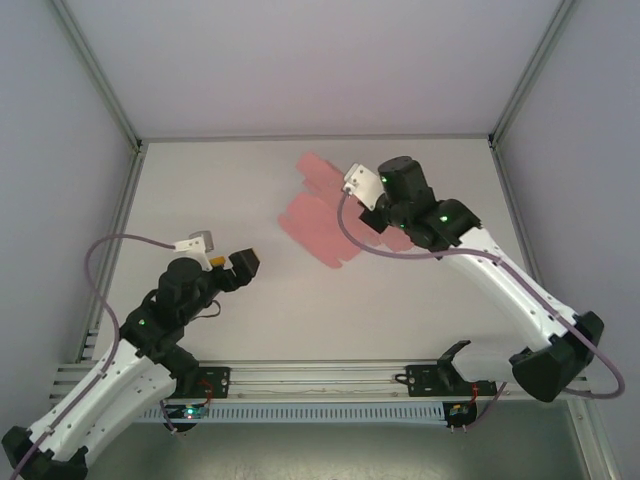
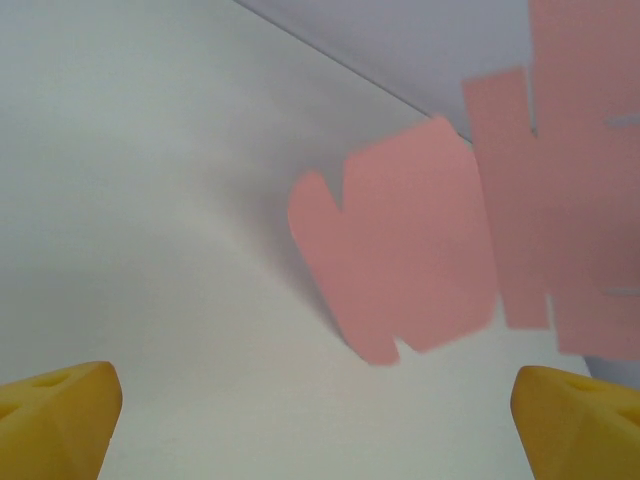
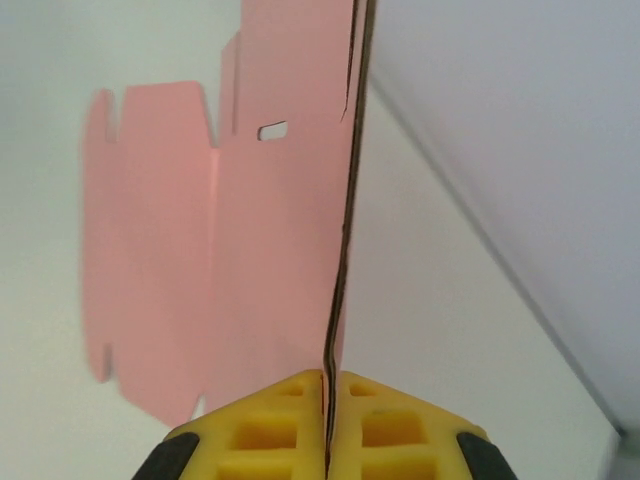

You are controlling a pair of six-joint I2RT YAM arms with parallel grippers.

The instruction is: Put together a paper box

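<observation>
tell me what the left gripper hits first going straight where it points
Probably the near flap of the paper box, ahead of the left gripper; depth unclear, the table may come first.

Robotics lab test cell. A white counter (image 1: 300,310) is enclosed by pale panels (image 1: 50,200) and aluminium framing (image 1: 101,80). A left arm (image 1: 100,385) and a right arm (image 1: 515,295) are bolted to a slotted rail (image 1: 320,378).
</observation>
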